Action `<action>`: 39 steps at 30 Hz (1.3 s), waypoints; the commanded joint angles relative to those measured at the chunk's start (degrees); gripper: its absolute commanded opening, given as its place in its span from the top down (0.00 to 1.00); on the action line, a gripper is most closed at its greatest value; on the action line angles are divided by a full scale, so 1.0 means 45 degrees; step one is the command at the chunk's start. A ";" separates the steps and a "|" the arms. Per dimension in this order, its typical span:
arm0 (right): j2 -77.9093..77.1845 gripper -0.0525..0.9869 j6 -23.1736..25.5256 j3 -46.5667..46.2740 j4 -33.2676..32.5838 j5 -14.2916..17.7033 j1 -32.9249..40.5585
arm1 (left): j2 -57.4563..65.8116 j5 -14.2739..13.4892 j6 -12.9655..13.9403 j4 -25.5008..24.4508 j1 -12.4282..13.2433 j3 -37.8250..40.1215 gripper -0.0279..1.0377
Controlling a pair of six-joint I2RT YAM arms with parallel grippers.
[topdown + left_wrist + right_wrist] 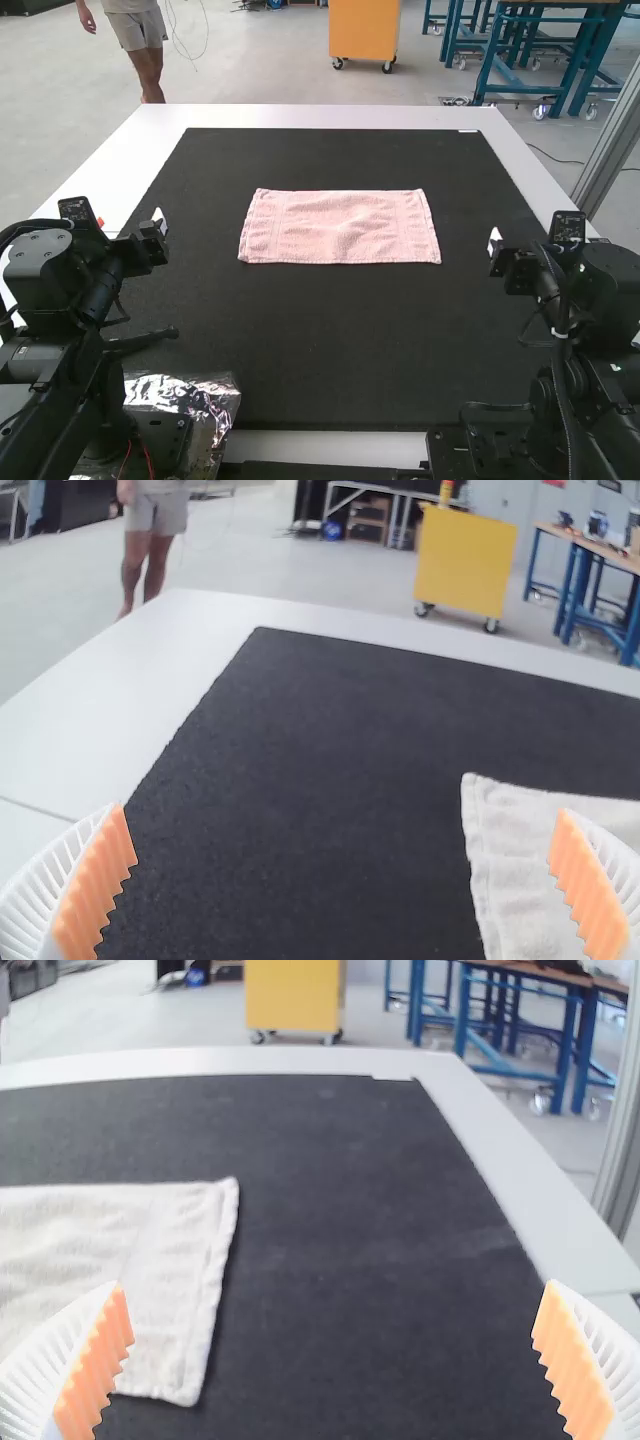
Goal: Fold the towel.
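Note:
The pink towel (340,227) lies flat, its long side across the black mat, in the high view. At the mat's left edge is my left gripper (160,222), apart from the towel. My right gripper (494,240) stands by the right edge, also touching nothing. In the left wrist view the left gripper (345,880) is open, with the towel's end (520,870) partly behind one finger. The right wrist view has the right gripper (332,1360) open too, and the towel's other end (170,1290) beyond one finger.
Bare black mat (330,330) surrounds the towel, bordered by the white table edge (320,117). Crumpled silver foil (190,400) lies by the left arm's base. A metal post (612,145) rises beyond the table's right side.

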 commanded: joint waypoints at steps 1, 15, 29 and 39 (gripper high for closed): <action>-0.0124 0.06 0.0092 -0.0090 0.0042 -0.0096 -0.0117 | -0.0095 -0.0163 -0.0110 0.0065 0.0115 -0.0070 0.06; -0.0124 0.06 0.0189 -0.0090 0.0081 -0.0135 -0.0098 | -0.0095 -0.0163 -0.0247 0.0124 0.0057 -0.0070 0.06; -0.0124 0.06 -0.3307 -0.0070 0.3382 0.1310 -0.0098 | -0.0095 0.0208 0.5710 0.3542 -0.0002 -0.0070 0.10; 0.0482 0.07 -0.5143 0.1512 0.4632 -0.0741 -0.0137 | 0.0237 -0.0046 0.7331 0.5456 -0.0060 0.1180 0.10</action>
